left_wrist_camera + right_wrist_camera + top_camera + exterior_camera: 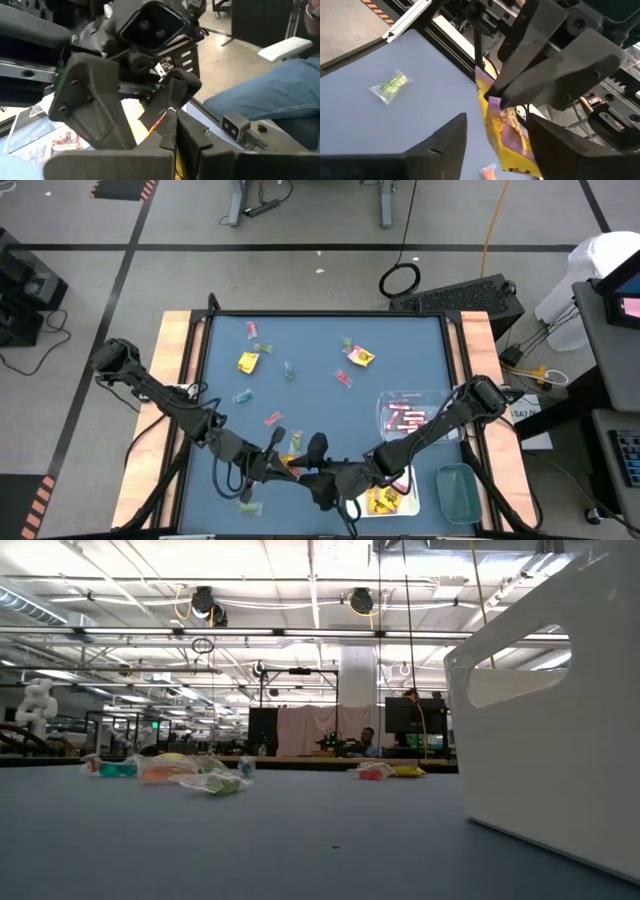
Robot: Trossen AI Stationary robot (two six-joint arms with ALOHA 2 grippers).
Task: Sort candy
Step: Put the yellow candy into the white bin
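Two grippers meet; left gripper [492,97] pinches a half-hidden yellow packet [507,132]; right gripper [495,137] gapes.

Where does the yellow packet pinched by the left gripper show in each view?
High view: yellow packet, lower centre of the picture.
Low view: not in it.
Left wrist view: a yellow-orange sliver at the fingertips.
Right wrist view: hanging at centre.
Shared landmark: the left gripper pinching it, seen in all three.

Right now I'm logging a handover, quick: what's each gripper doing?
Left gripper: shut on the yellow candy packet, held up off the table.
Right gripper: open, fingers either side of that packet, not gripping yet.
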